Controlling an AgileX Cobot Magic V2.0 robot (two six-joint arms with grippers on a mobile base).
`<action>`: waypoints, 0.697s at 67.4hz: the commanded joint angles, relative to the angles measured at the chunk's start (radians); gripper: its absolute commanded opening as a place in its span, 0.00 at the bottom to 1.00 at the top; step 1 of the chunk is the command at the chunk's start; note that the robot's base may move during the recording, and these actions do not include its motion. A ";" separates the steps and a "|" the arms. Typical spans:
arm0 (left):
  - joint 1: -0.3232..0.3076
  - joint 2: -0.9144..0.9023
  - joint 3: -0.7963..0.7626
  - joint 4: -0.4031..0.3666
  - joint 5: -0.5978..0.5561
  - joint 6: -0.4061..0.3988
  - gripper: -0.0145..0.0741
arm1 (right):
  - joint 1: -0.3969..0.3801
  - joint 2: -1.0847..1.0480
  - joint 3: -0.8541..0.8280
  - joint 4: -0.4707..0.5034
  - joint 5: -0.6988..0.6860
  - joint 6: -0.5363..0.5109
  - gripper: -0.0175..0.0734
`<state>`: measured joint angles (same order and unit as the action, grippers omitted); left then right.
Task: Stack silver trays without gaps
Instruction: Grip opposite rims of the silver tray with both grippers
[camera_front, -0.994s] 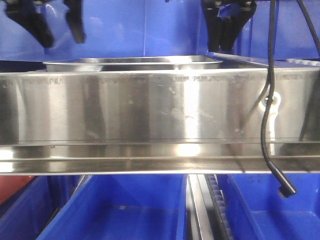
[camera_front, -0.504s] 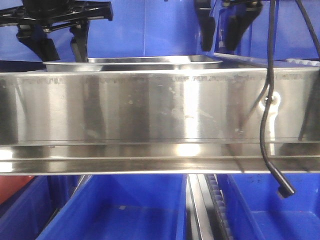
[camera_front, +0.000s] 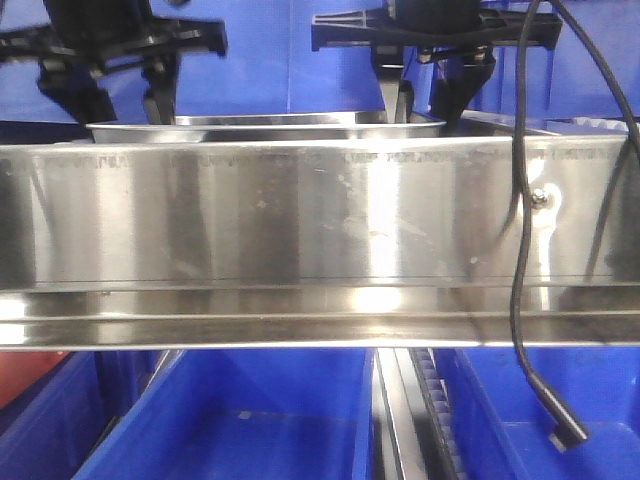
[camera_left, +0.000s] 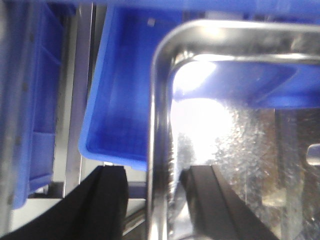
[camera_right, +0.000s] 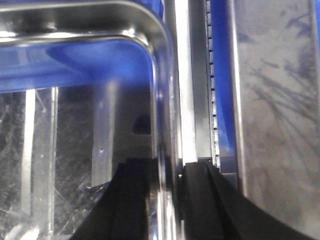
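Observation:
The silver trays (camera_front: 265, 127) sit on the shelf behind its front panel, one rim showing just above another. My left gripper (camera_front: 125, 100) is open at their left end. In the left wrist view its fingers (camera_left: 112, 202) stand either side of the tray's left rim (camera_left: 160, 100), with gaps on both sides. My right gripper (camera_front: 425, 100) is open at the right end. In the right wrist view it (camera_right: 167, 195) straddles the right rim (camera_right: 162, 100) closely, one finger inside the pan and one outside. The tray bottoms are hidden in the front view.
The broad steel shelf front panel (camera_front: 300, 210) with a screw (camera_front: 540, 197) fills the middle. Blue bins (camera_front: 270, 420) stand below, and another blue bin (camera_left: 120, 100) lies beside the tray's left rim. A black cable (camera_front: 518, 300) hangs at the right. A metal rail (camera_right: 185, 100) runs along the tray's right side.
Both grippers have come down to the trays' ends. The right gripper's fingers spread apart and moved left, and the hanging cable shifted left and lower.

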<state>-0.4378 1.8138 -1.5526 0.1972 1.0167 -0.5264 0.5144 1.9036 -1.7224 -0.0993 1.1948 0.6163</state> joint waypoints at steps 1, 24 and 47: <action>-0.003 0.007 -0.005 -0.010 0.001 -0.001 0.40 | -0.002 -0.004 -0.009 -0.005 -0.008 0.001 0.31; 0.002 0.015 -0.005 -0.010 0.007 -0.001 0.40 | -0.006 -0.004 -0.009 -0.005 -0.011 0.001 0.30; 0.002 0.015 -0.005 -0.013 0.022 -0.001 0.18 | -0.006 -0.004 -0.009 -0.005 -0.013 0.001 0.17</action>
<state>-0.4378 1.8220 -1.5602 0.1977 1.0114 -0.5264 0.5144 1.9036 -1.7224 -0.0974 1.1948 0.6204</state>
